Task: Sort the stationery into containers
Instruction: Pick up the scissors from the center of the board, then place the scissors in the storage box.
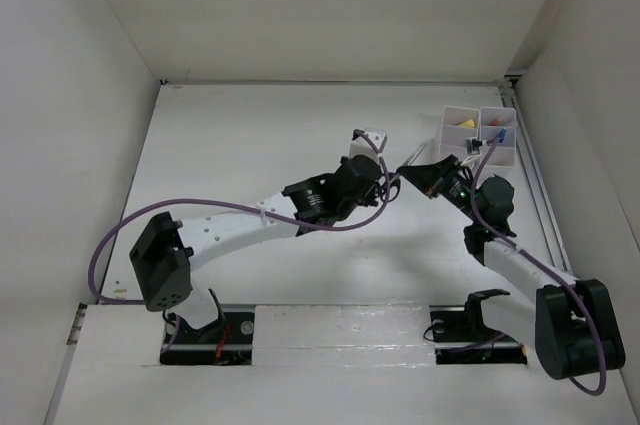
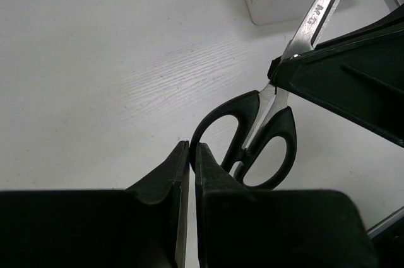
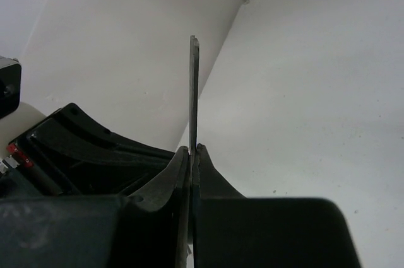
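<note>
Print on the black-handled scissors (image 2: 285,135) blade is too blurred to read. My right gripper (image 3: 192,151) clamps that blade near the white bin (image 2: 278,11). My left gripper (image 2: 191,148) is clenched on nothing, just beside the handles.

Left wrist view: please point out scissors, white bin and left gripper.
scissors (image 2: 314,21), left wrist view, blade
white bin (image 2: 271,9), left wrist view, outer wall
left gripper (image 2: 191,146), left wrist view, between fingertips

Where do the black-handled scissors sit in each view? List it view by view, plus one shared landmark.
Top external: scissors right of centre, blade aimed toward the white bins.
Left wrist: scissors centre-right, handles just past the shut left gripper, blade running up-right.
Right wrist: scissors blade edge-on, rising from centre.
Landmark: right gripper, clamped on the blade in all three.
</note>
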